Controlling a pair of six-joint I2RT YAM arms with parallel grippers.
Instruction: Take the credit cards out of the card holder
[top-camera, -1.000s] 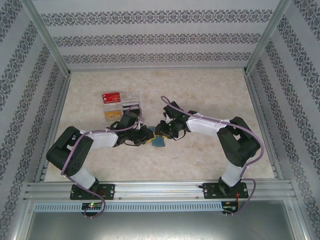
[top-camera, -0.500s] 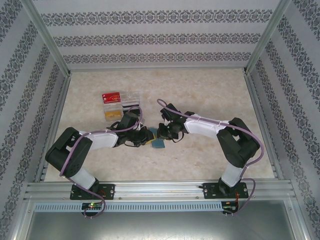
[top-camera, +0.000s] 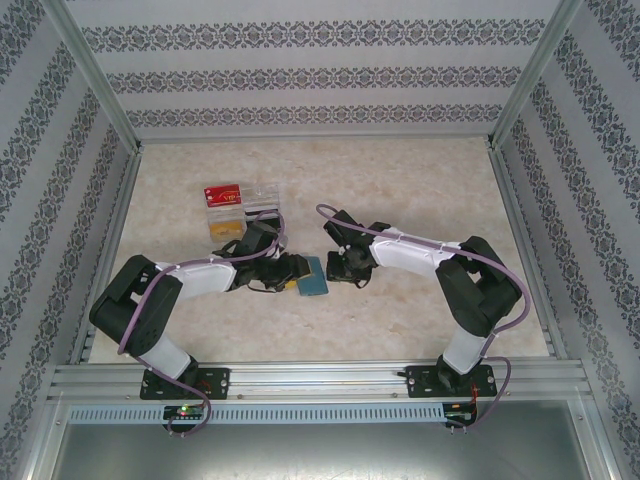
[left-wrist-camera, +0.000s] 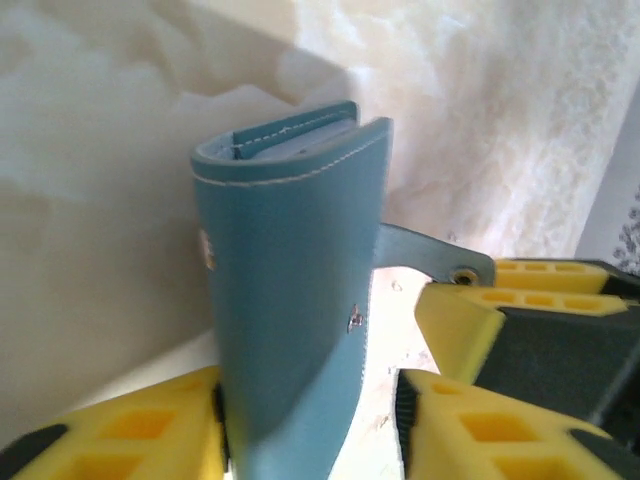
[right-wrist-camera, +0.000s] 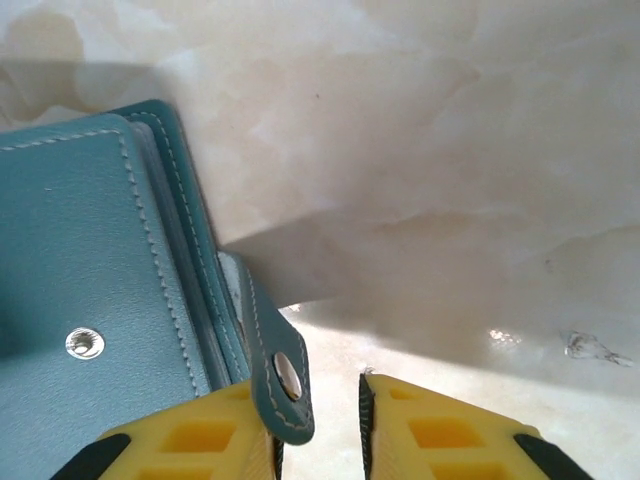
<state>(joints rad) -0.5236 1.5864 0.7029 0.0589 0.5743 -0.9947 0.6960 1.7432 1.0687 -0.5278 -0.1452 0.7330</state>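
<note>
The blue-grey card holder (top-camera: 313, 278) lies closed on the table between my two grippers. In the left wrist view the card holder (left-wrist-camera: 290, 300) rises between the jaws of my left gripper (left-wrist-camera: 310, 400), which is open: the holder rests against the left finger (left-wrist-camera: 110, 430), with a gap to the right one. My right gripper (right-wrist-camera: 318, 420) is open at the holder's snap strap (right-wrist-camera: 275, 370), which lies against its left finger. The panels hide what is inside the card holder (right-wrist-camera: 90, 280). A tan-orange credit card (top-camera: 224, 228) lies in the clear tray.
The clear plastic tray (top-camera: 262, 196) stands behind the left arm, with a red card (top-camera: 224, 194) in its far part. Metal frame rails and patterned walls enclose the table on three sides. Open tabletop (top-camera: 400, 180) stretches to the back and right.
My left gripper's jaws have parted and let go of the card holder. The holder has shifted a little left, and the right gripper has drawn back slightly to the right.
</note>
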